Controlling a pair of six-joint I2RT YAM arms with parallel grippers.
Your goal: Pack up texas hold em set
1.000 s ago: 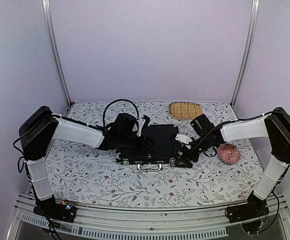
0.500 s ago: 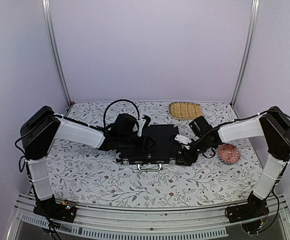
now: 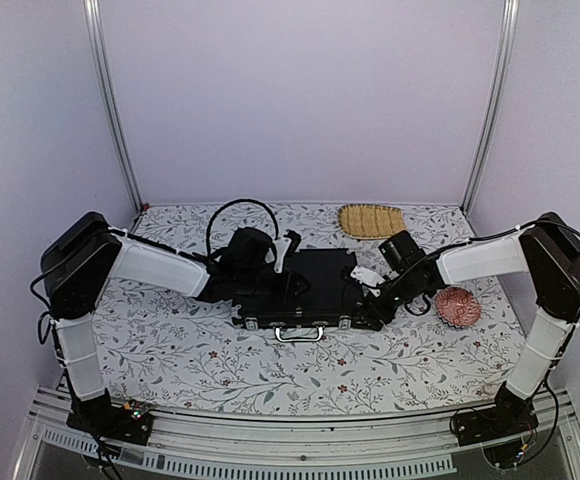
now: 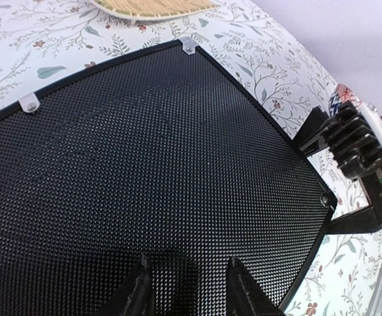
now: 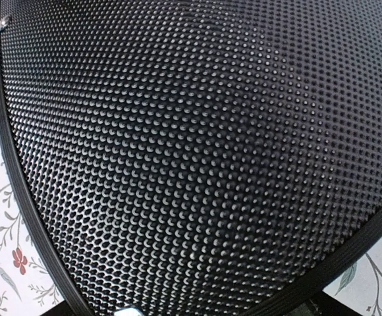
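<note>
One overhead, two close-ups.
Top looks down from high behind; both wrist cameras skim close over the shared briefcase [image 3: 315, 285].

1. One black briefcase [image 3: 305, 285], centre of the frame.
2. One metal handle [image 3: 299, 335] and two latches [image 3: 253, 323], along the briefcase's lower edge.
3. One woven mat [image 3: 370, 219], upper centre-right.
4. One red patterned dish [image 3: 458, 306], middle right.
5. Two end effectors: left end effector [image 4: 188, 289], bottom of the left wrist view; right end effector [image 3: 373, 300], just right of centre.
6. One table [image 3: 170, 350], across the lower middle.
</note>
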